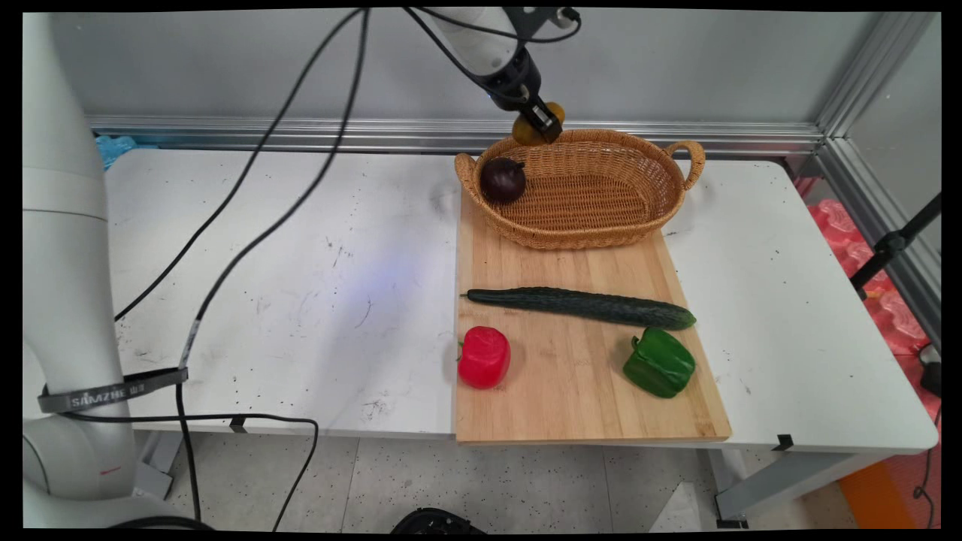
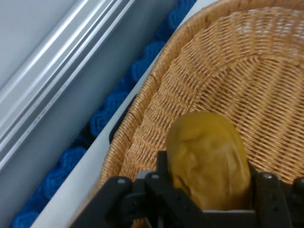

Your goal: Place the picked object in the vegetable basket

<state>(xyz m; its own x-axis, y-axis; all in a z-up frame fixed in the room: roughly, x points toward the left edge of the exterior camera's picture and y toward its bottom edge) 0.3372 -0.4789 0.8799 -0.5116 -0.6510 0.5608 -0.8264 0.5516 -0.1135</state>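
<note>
My gripper (image 1: pixel 543 124) hangs over the back rim of a wicker basket (image 1: pixel 601 225), shut on a brownish-yellow potato (image 1: pixel 526 134). In the hand view the potato (image 2: pixel 209 161) sits between the black fingers, above the basket's woven inside (image 2: pixel 237 80). A dark purple onion (image 1: pixel 502 179) lies in the basket's left end. On the wooden cutting board (image 1: pixel 579 376) in front of the basket lie a long cucumber (image 1: pixel 582 306), a red bell pepper (image 1: pixel 484 357) and a green bell pepper (image 1: pixel 659 363).
Black cables (image 1: pixel 255 225) hang from the arm across the table's left half. An aluminium rail (image 1: pixel 301 131) runs along the wall behind the table. Blue padding (image 2: pixel 114 109) lies between rail and basket. Red material (image 1: pixel 887 300) lies past the right edge.
</note>
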